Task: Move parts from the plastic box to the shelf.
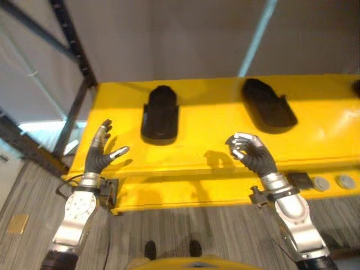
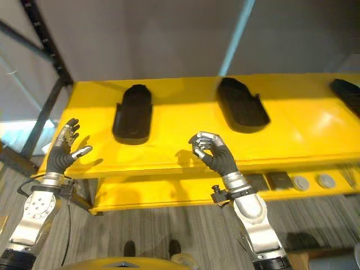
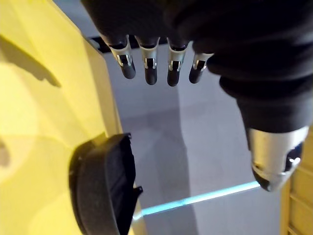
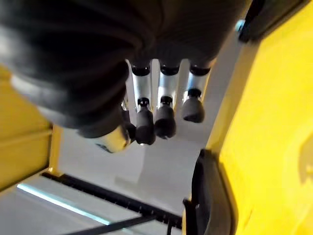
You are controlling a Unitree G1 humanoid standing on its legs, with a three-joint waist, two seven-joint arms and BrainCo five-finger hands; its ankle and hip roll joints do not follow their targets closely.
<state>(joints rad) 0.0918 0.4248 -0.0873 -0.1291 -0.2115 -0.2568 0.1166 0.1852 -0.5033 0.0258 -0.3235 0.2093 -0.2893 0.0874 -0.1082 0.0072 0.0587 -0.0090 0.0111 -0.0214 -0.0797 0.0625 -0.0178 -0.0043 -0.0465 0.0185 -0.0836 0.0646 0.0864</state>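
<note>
- The yellow shelf (image 1: 214,121) runs across the scene from left to right, with a lower yellow shelf board (image 1: 185,194) showing beneath its near edge.
- Two black parts lie flat on the yellow shelf: the left black part (image 1: 160,115) sits toward the left end, and the right black part (image 1: 268,104) lies well apart from it, further right and slightly farther back.
- At the far right end of the shelf the edge of a third black part (image 2: 346,93) shows in the right eye view.
- The left hand (image 1: 100,151) hangs at the near left corner of the shelf, its fingers (image 3: 149,66) straight and spread, thumb out to the side, holding nothing and well clear of the left black part.
- The right hand (image 1: 250,152) is raised over the near edge of the shelf, between the two parts and nearer than both; its fingers (image 4: 164,117) are curled in toward the thumb and nothing is gripped in them.
- On the lower shelf board, to the right, lie small dark flat pieces (image 1: 298,180) and two round grey discs (image 1: 333,183).
- A dark metal rack post (image 1: 70,42) stands at the far left.
</note>
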